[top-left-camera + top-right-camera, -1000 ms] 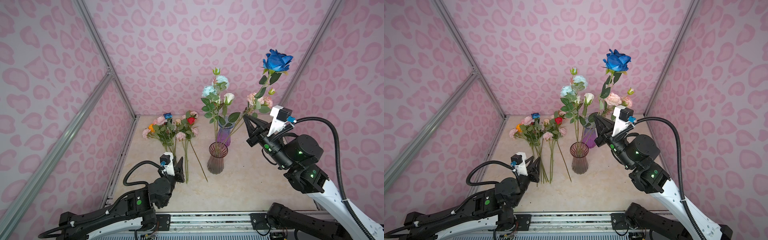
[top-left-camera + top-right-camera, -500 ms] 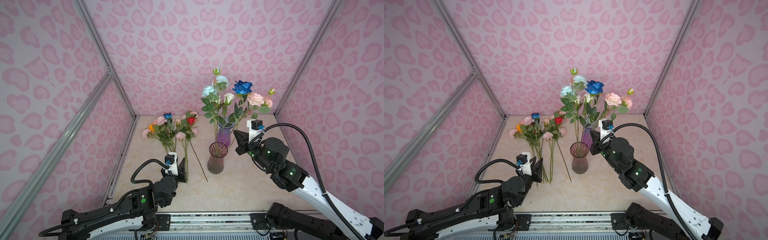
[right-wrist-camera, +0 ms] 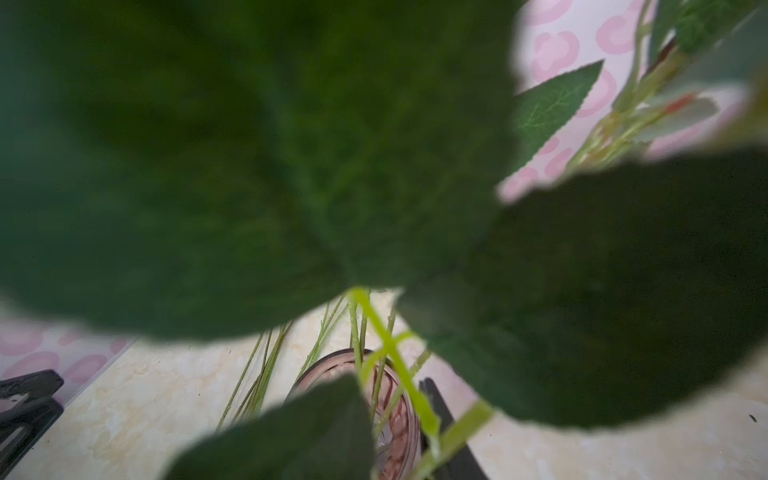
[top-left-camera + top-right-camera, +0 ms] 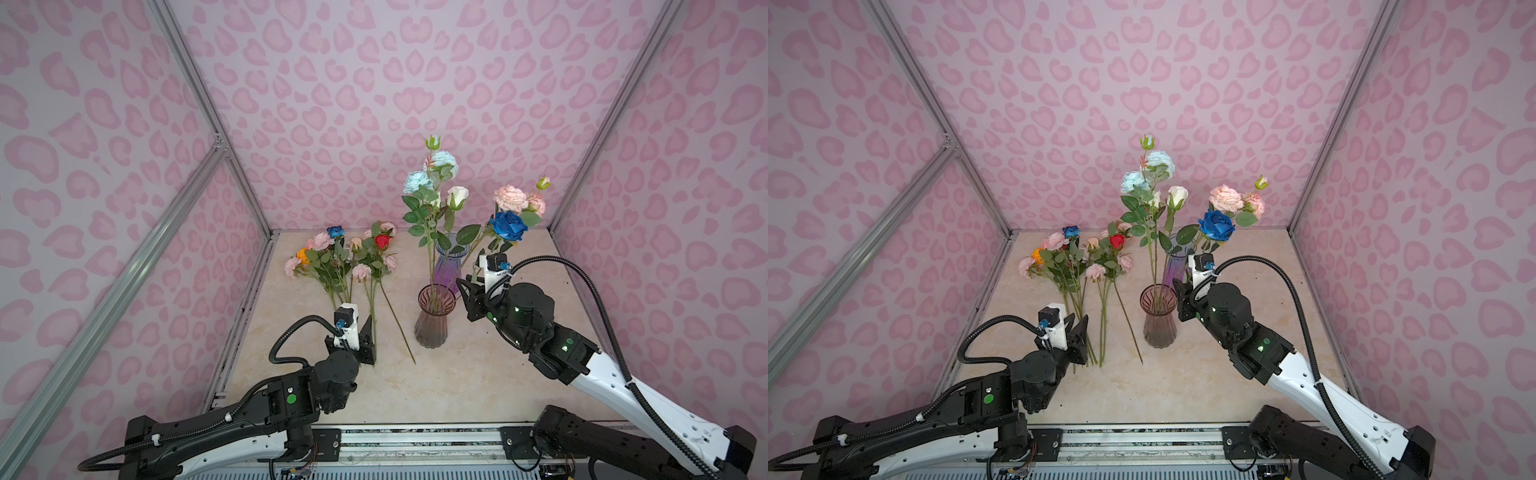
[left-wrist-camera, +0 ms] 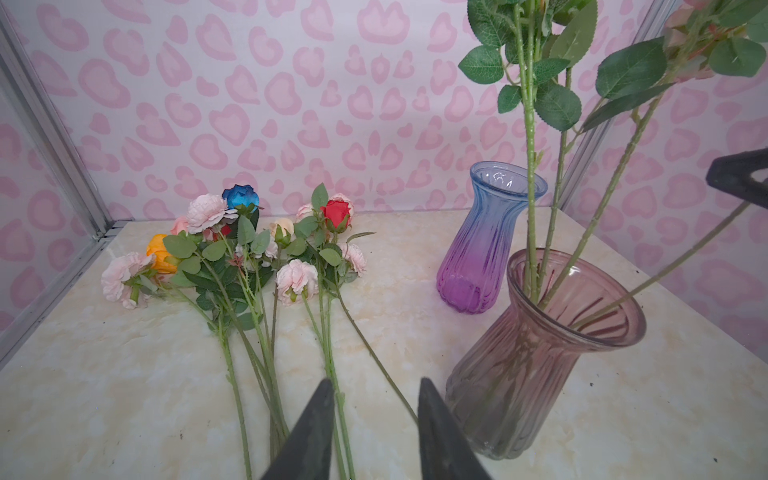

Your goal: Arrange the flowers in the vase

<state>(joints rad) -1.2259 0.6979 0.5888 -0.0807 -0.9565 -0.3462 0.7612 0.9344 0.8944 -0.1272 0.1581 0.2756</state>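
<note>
A ribbed pink glass vase (image 4: 434, 322) (image 4: 1158, 320) (image 5: 540, 353) stands mid-table and holds pale blue, white and pink flowers and a dark blue rose (image 4: 508, 225) (image 4: 1216, 224). My right gripper (image 4: 467, 291) (image 4: 1181, 291) sits at the vase's right rim, by the blue rose's slanted stem. Leaves fill the right wrist view. One finger (image 3: 440, 405) shows beside the stem, the other is hidden. More flowers (image 4: 345, 257) (image 4: 1075, 257) (image 5: 249, 249) lie in a bunch on the left. My left gripper (image 4: 361, 324) (image 4: 1079, 322) (image 5: 374, 384) hangs open over their stem ends, holding nothing.
A blue-to-purple glass vase (image 4: 451, 266) (image 4: 1177, 266) (image 5: 486, 241) stands empty just behind the pink one. Pink patterned walls with aluminium posts close in the marble-look table (image 4: 478, 374) on three sides.
The right arm has come down and forward, lowering the blue rose from high above until its stem stands in the pink vase. The left gripper stayed almost still over the stem ends.
</note>
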